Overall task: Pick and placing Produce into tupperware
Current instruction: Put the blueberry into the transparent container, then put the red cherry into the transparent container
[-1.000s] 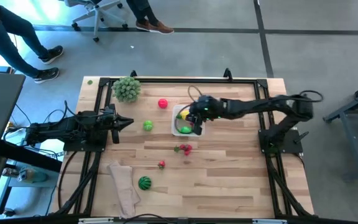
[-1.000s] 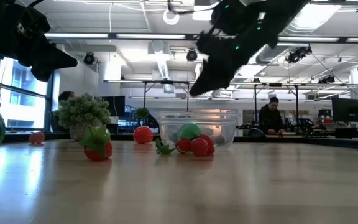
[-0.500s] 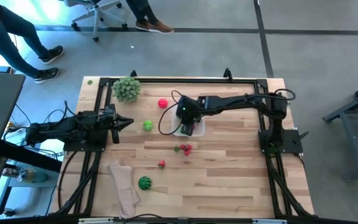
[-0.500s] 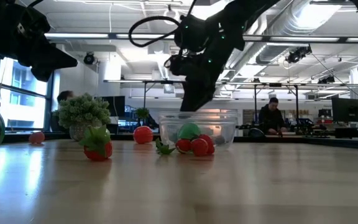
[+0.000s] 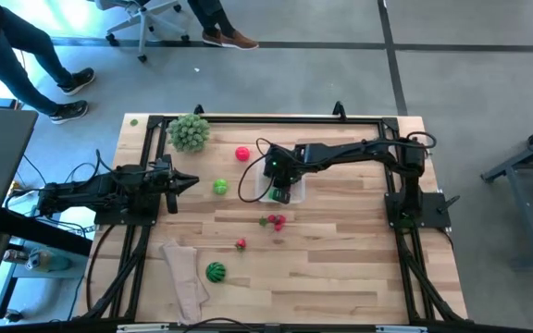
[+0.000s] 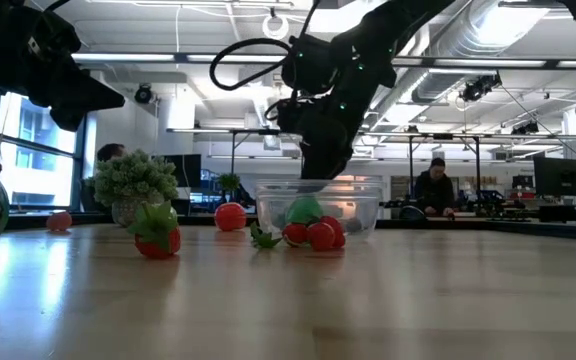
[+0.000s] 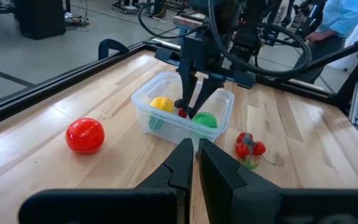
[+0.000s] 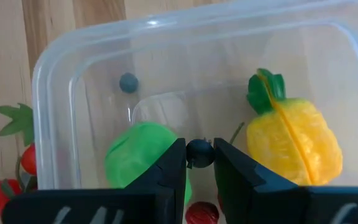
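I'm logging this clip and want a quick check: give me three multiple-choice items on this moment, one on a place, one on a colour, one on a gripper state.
1. Where is the right gripper?
A. Over the beige cloth
B. Over the clear plastic square container
C. Beside the pale-green leafy ball

2. What colour is the round toy fruit lying between the leafy ball and the container?
A. Red
B. Blue
C. White

3. What is the right gripper doing?
A. Standing wide open and empty
B. Shut on a small dark berry
C. Shut on the striped watermelon ball

Answers
1: B, the right gripper reaches down into the clear plastic square container in the left wrist view.
2: A, the round toy fruit shows red in the high view.
3: B, the right wrist view shows the small dark berry pinched between the fingers.

The left gripper waits shut at the table's left side.
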You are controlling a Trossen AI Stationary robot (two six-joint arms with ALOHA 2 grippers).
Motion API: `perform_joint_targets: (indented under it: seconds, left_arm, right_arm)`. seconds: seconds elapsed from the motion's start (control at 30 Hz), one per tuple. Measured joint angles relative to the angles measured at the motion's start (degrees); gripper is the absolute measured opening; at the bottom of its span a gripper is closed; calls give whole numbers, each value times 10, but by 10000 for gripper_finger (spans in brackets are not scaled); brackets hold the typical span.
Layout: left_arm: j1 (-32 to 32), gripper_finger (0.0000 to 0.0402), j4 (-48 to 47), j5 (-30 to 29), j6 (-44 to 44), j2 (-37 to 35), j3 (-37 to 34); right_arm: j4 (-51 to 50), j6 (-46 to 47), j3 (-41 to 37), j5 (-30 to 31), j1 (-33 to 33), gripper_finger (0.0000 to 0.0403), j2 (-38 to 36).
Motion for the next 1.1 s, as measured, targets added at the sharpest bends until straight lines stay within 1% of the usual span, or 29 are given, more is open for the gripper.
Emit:
perform_joint_targets:
  seconds: [0.23,0.67,0.9,1.1]
  left_arm:
    - [0,17,0,0,0,0,0]
    - [0,17,0,0,0,0,0]
    - [0,17,0,0,0,0,0]
    - [0,17,0,0,0,0,0]
  right_arm:
    - [-1,1,0,0,-7,62,0]
    - [-4,5,0,3,-11,105,0]
    - [-14,-4,7,3,-11,110,-1]
    - [-42,-18,42,8,3,110,-40]
